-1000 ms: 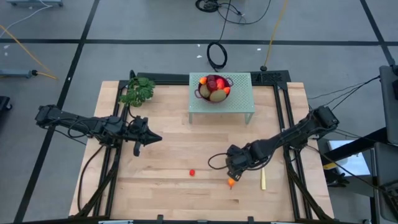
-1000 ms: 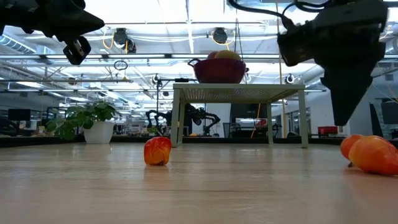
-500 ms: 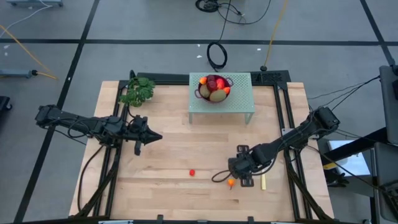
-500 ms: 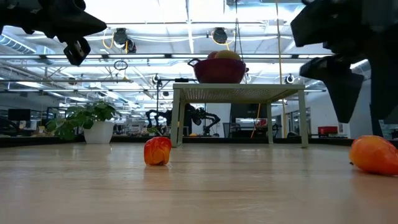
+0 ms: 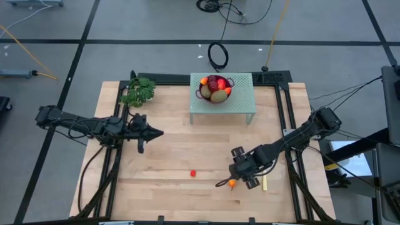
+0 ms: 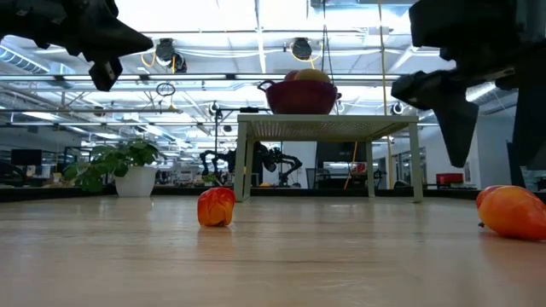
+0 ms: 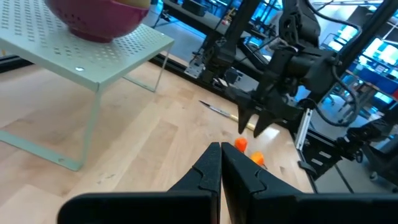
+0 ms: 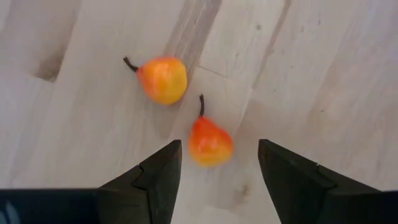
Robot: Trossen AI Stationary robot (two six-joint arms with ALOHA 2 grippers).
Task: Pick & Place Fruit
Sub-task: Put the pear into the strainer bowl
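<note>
Wooden table (image 5: pixel 169 156) carries a green perforated stand (image 5: pixel 240 100) at 12 o'clock, red bowl (image 5: pixel 215 89) of fruit on it. Right gripper (image 8: pixel 217 171) hangs fingers apart over two orange pears (image 8: pixel 210 142) at 5 o'clock; in the right wrist view the nearer pear's long axis runs away from the fingers, stem at the far end; the farther pear lies mostly crosswise, stem to the left. Left gripper (image 7: pixel 221 163), fingers together, waits at 9 o'clock. Small red fruit (image 5: pixel 194 173) lies near 6 o'clock.

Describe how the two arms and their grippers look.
Both arms are dark, jointed and slim, with black cables looping along them. The left gripper ends in two dark pointed fingers. The right gripper has two dark, flat, wedge-shaped fingers. No markings are visible.
</note>
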